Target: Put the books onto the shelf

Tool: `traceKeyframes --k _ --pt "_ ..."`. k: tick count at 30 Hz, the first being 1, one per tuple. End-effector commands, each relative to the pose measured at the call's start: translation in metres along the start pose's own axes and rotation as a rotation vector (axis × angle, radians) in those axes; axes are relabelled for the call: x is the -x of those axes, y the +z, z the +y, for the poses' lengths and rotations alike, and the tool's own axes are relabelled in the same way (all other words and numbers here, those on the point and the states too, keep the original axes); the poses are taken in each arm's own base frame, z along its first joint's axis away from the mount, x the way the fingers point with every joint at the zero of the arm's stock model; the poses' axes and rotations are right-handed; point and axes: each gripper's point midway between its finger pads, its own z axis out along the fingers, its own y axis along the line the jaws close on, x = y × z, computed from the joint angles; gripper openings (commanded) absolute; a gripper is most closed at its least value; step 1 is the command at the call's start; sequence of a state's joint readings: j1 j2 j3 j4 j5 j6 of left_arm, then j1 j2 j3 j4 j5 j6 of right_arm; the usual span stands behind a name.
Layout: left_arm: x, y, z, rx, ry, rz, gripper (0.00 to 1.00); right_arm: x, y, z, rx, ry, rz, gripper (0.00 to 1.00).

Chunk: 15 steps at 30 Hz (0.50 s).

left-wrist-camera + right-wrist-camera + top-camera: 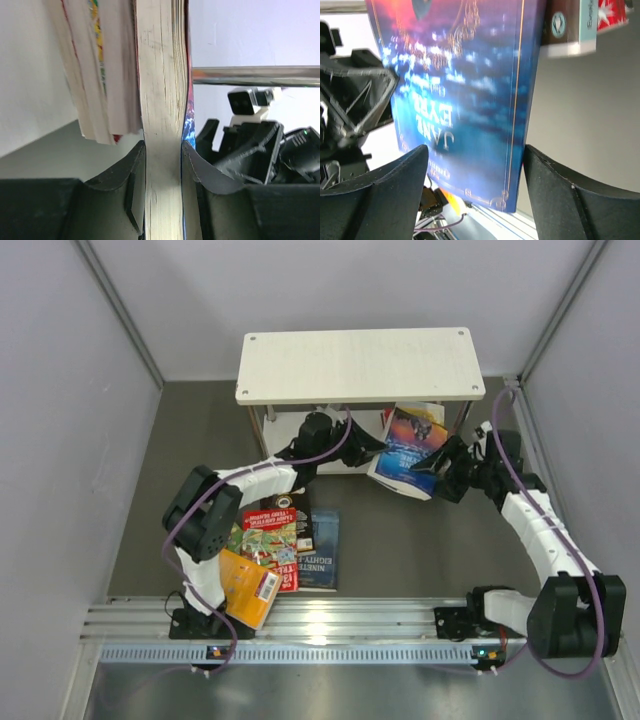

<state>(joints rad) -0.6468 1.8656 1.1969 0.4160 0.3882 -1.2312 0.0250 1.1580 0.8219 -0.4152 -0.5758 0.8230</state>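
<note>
The shelf [360, 365] stands at the back, its pale top board bare. A blue book [408, 452] leans tilted at the shelf's lower tier; its cover [460, 90] fills the right wrist view. My left gripper [372, 445] reaches under the top board and is shut on this book, its jaws pinching the page block [161, 100] at the edge. My right gripper [430, 468] is open, its fingers [380, 190] standing apart on either side of the cover without touching it. More books [100, 75] stand beside the held one on the lower tier. Several books [285, 535] lie on the table.
An orange book [248, 590] lies by the left arm's base, and a dark blue one [322, 550] sits at the right of the pile. A metal shelf leg [260, 76] crosses behind the held book. Grey walls close in both sides.
</note>
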Motion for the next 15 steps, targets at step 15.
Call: traceKeyframes --k 15 --pt "0.067 -0.019 -0.052 -0.223 -0.029 -0.281 0.00 -0.011 -0.024 0.030 0.122 -0.030 -0.006 0.78"
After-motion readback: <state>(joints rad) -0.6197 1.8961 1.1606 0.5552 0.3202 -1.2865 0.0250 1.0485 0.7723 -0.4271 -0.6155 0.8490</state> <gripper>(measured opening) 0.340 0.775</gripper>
